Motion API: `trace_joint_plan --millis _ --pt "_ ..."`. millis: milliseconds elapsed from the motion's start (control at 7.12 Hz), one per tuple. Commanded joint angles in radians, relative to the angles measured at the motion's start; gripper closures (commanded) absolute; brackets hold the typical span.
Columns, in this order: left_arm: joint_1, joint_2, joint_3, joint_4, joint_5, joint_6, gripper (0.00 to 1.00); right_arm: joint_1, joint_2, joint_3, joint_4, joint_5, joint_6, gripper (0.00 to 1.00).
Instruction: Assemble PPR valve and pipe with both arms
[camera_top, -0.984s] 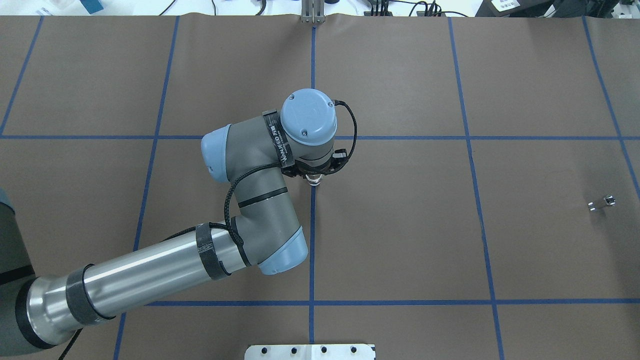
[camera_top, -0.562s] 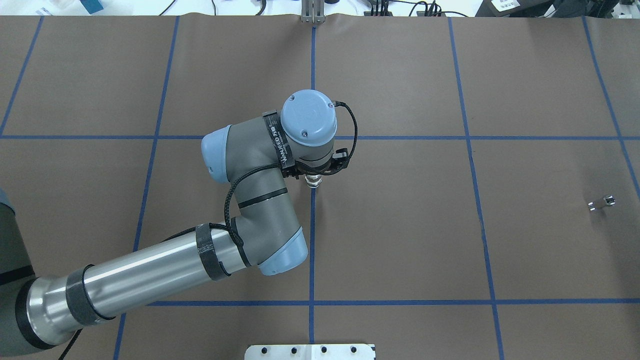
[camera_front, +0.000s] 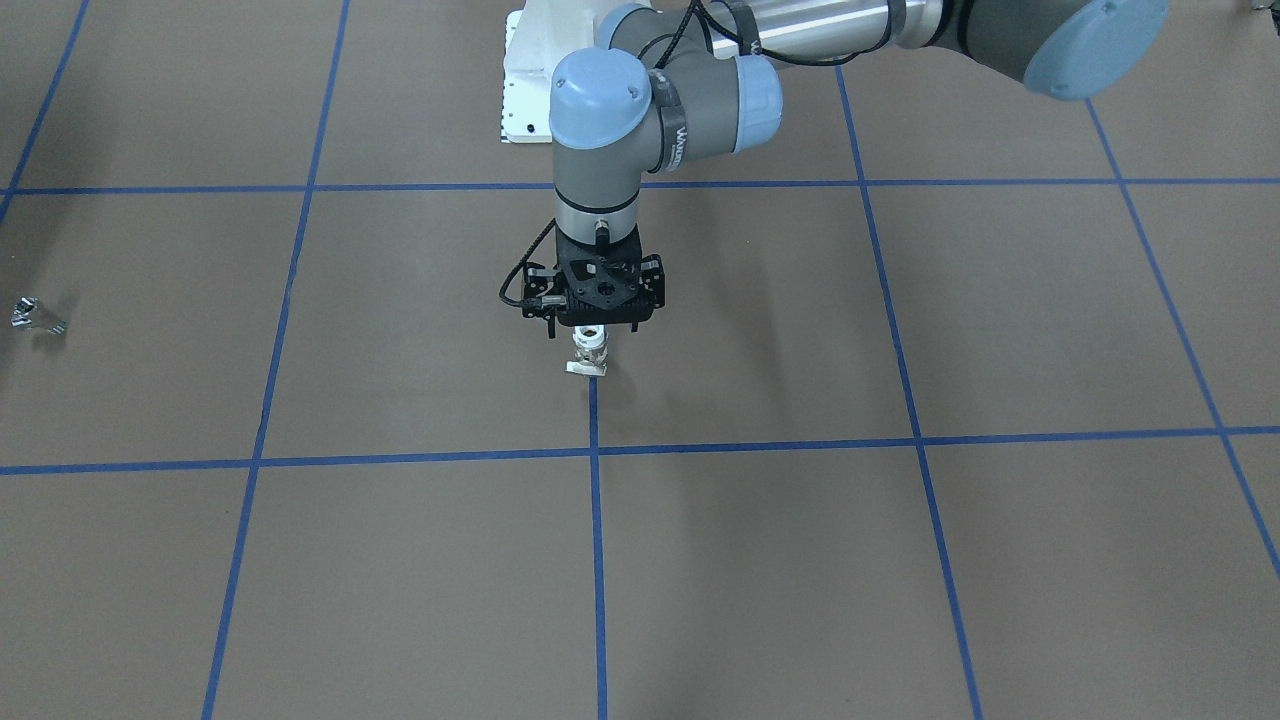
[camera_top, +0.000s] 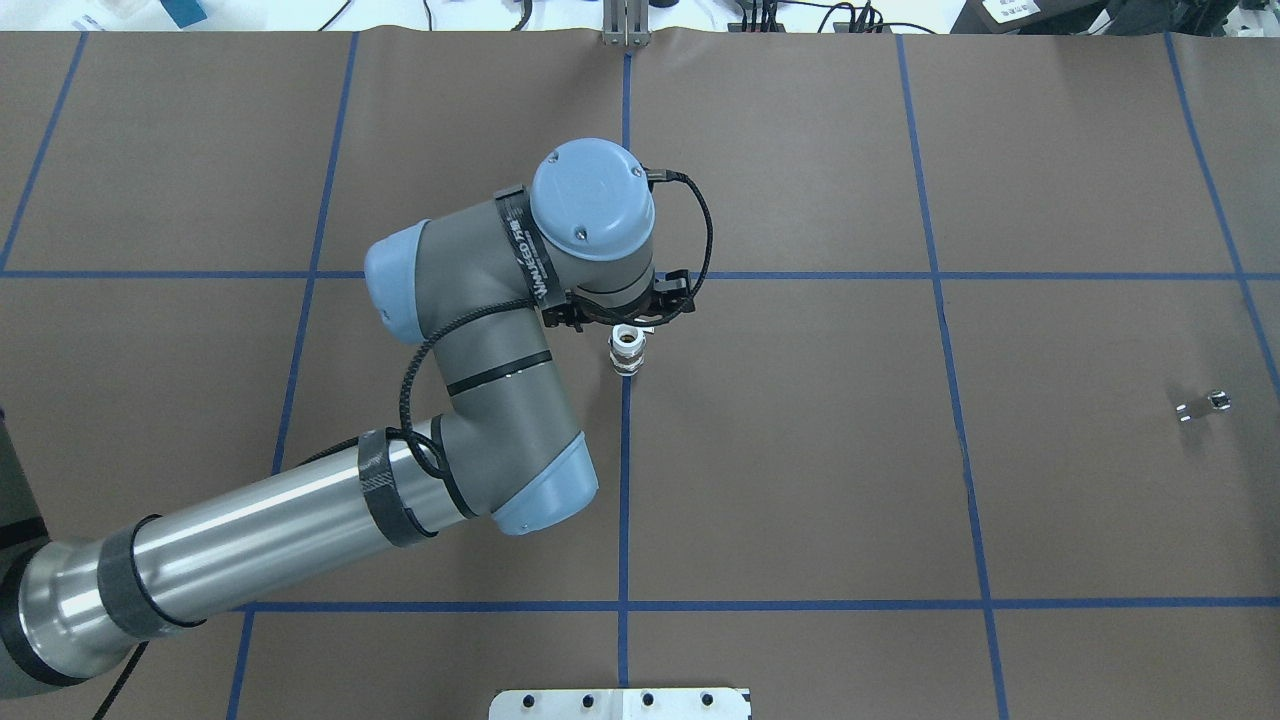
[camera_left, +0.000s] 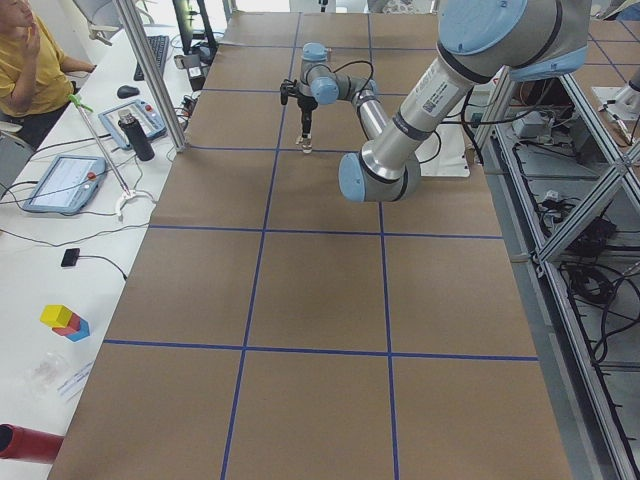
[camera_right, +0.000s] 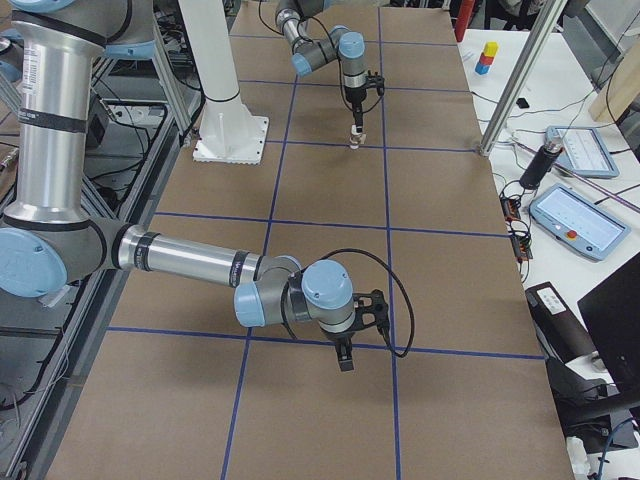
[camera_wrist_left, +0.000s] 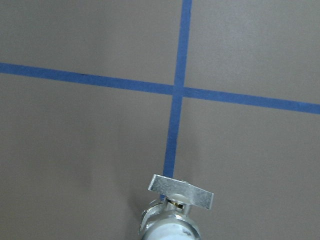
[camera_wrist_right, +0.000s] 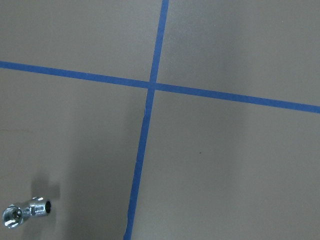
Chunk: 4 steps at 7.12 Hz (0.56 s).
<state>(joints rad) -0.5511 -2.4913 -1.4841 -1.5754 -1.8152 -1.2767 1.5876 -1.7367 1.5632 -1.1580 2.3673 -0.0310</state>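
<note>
Left arm (camera_top: 470, 330) is reaching out to mid-desk, wrist pointing straight down, and its black skeletal tool (camera_front: 597, 322) hangs right over the small white plastic valve with the flat metal handle (camera_front: 590, 352). The valve is upright directly beneath the tool, open white end up and handle sticking out from its side, right on the centre blue tape line of the brown paper-covered desk (camera_top: 800, 450), a little to my side of a tape crossing. From the left wrist camera I see the valve at the bottom edge, but no fingers; the tool is spread apart, not clamped on it. The valve stands on the desk. Off to the robot's right, well apart, lies a small shiny metal fitting (camera_top: 1203, 404) on its side. Right arm (camera_right: 190, 255) is bent low near it, its tool (camera_right: 343, 360) pointing down; from the side view I can't tell its state.
</note>
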Motion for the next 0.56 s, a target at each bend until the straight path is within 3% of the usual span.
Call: trace_joint_plan --millis 0,281,422 --pt "-0.088 0.095 -0.216 0.160 -0.085 0.156 0.00 0.000 0.005 -0.012 0.038 0.016 0.006 0.00" --pt "-0.180 0.266 -0.397 0.210 -0.092 0.403 0.00 0.000 0.022 0.039 -0.056 0.026 0.013 0.00" --pt "-0.229 0.364 -0.462 0.210 -0.111 0.521 0.00 -0.001 0.025 0.145 -0.197 0.023 0.013 0.00"
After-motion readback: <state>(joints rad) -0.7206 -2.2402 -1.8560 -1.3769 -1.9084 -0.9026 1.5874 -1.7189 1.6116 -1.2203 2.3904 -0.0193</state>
